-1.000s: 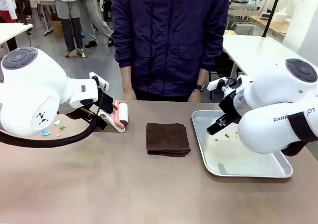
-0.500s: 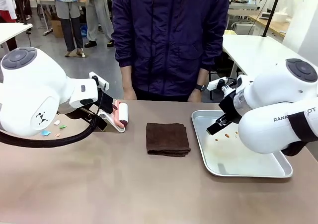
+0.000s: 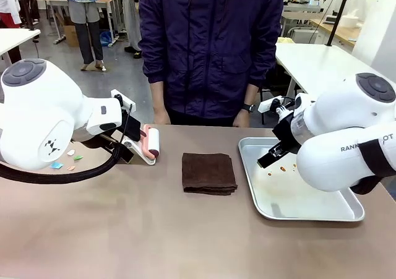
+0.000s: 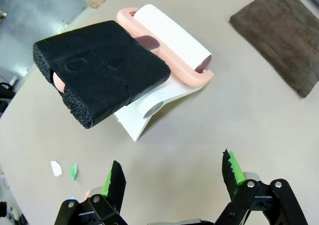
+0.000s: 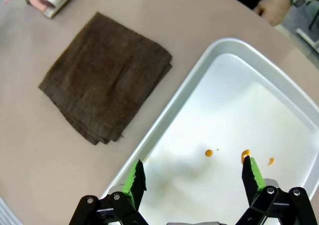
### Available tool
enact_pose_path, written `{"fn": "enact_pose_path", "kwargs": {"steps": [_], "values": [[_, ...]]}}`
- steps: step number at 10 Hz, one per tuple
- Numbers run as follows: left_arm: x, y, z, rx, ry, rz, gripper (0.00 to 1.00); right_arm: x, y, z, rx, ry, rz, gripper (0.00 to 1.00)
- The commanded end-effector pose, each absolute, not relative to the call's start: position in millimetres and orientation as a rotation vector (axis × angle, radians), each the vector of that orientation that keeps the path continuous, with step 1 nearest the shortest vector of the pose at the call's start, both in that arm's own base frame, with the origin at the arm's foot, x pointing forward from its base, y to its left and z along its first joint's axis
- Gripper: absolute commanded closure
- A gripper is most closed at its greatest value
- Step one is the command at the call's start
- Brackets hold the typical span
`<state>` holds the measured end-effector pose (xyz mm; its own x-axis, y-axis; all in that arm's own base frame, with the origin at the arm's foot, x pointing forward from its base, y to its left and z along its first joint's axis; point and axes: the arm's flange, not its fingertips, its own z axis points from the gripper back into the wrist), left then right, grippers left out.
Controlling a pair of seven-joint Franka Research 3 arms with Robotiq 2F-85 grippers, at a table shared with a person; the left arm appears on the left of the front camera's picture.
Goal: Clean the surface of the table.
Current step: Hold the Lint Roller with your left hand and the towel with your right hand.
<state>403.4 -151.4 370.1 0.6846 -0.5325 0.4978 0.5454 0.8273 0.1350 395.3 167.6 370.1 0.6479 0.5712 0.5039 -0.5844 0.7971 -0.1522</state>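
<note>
The table (image 3: 154, 229) has a brownish-taupe top. On its left part a lint roller (image 4: 172, 38) with a pink frame and a black foam handle (image 4: 99, 73) rests on a white stand. My left gripper (image 4: 173, 172) hovers open just above and short of it, holding nothing. Small paper scraps (image 4: 65, 170) lie on the table beside that gripper, and they show as scraps (image 3: 65, 161) at the far left. A folded brown cloth (image 3: 208, 172) lies mid-table. My right gripper (image 5: 193, 175) stands open over the metal tray (image 5: 279, 110), near orange spots (image 5: 209, 152).
A person in a dark jacket stands at the far edge, hands (image 5: 271, 5) resting near the table's rim. The tray (image 3: 309, 208) takes up the right side. White-topped tables stand behind on both sides. Bare tabletop stretches along the near edge.
</note>
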Motion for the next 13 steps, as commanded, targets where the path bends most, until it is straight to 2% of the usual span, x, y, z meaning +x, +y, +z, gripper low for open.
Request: {"fn": "enact_pose_path", "kwargs": {"steps": [1,4,5,6,7,8,9,10,11,12,13], "values": [[403.4,-151.5,370.2,-0.025,-0.550,-0.605,0.00,395.3,167.6,370.2,0.025,-0.564,0.656,0.00],[403.4,-151.4,370.1,-0.025,-0.550,-0.604,0.00,395.3,167.6,370.1,0.025,-0.564,0.657,0.00],[404.2,-149.9,378.0,0.004,-0.524,-0.615,0.00,391.4,164.1,373.4,0.161,-0.549,0.706,0.00],[406.3,-150.7,390.9,0.107,-0.465,-0.561,0.00,383.9,157.3,382.1,0.362,-0.496,0.740,0.00],[408.0,-152.9,402.5,0.204,-0.429,-0.474,0.00,375.5,151.4,390.5,0.459,-0.434,0.687,0.00],[410.7,-157.7,414.5,0.272,-0.478,-0.408,0.00,368.3,144.8,399.2,0.574,-0.390,0.610,0.00],[406.0,-163.7,422.9,0.326,-0.540,-0.240,0.00,360.3,138.0,403.6,0.628,-0.371,0.558,0.00],[411.9,-165.2,433.5,0.275,-0.516,-0.252,0.00,356.6,133.0,402.8,0.600,-0.351,0.495,0.00],[414.2,-125.2,421.0,0.249,-0.509,-0.391,0.00,356.6,130.1,402.5,0.524,-0.303,0.420,0.00],[414.2,-125.2,421.0,0.249,-0.509,-0.391,0.00,355.1,154.7,415.8,0.650,-0.378,0.591,0.00],[414.2,-125.2,421.0,0.249,-0.509,-0.391,0.00,355.1,154.7,415.8,0.650,-0.378,0.591,0.00]]}}
